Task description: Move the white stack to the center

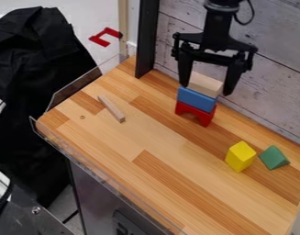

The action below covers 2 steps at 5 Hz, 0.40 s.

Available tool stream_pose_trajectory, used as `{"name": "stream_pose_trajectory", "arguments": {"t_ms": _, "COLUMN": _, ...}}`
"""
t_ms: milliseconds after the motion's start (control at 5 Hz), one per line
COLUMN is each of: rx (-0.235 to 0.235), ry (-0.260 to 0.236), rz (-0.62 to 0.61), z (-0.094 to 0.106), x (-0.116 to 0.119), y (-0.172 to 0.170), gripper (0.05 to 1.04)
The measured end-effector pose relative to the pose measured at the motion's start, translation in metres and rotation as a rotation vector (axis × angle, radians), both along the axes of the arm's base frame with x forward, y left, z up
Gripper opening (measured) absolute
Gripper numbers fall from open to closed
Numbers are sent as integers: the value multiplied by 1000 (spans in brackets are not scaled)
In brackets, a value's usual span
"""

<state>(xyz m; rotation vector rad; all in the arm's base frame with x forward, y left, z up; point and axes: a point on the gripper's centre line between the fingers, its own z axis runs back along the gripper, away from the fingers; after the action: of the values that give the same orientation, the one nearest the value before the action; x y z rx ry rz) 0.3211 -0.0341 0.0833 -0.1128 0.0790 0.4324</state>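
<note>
1. Target: nothing pure white here; best match is the pale wood block [204, 86], top piece of the stack. "White stack" wording is ambiguous, could mean the whole pile.
2. Pile order: pale block on blue block [197, 99], blue block on red arch [206, 119], arch on the wooden surface [158, 137]. Pile is upright, near the back wall [268, 87].
3. Gripper [206, 90]: hangs down over the pile. Jaws apart, one at each end of the pale block. Can't tell if either touches it.
4. Key relation: block lies between the jaws, low, around tip level. Its long axis slants down to the right in view, roughly along the wall, and the jaws are spread along about that same line. So closing would pinch it end to end.
5. Next, my call: close on the pale block, lift clear of blue, carry away from the wall toward the middle, down and left in view.
6. Risk: going too low or dragging sideways likely knocks blue off the arch.
7. Rest: yellow block [240, 157] and green block [274, 158] lower right, thin wood stick [111, 109] left. Centre drop shouldn't involve them.
8. Progress: grasp stage, move not done.
</note>
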Motion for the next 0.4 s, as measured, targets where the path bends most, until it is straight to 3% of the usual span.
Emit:
{"name": "stream_pose_trajectory", "arguments": {"t_ms": 200, "rx": -3, "ry": 6, "rz": 188, "z": 0, "x": 3, "y": 3, "gripper": 1000}}
{"name": "stream_pose_trajectory", "arguments": {"t_ms": 400, "rx": 88, "ry": 49, "rz": 448, "z": -5, "x": 10, "y": 5, "gripper": 1000}}
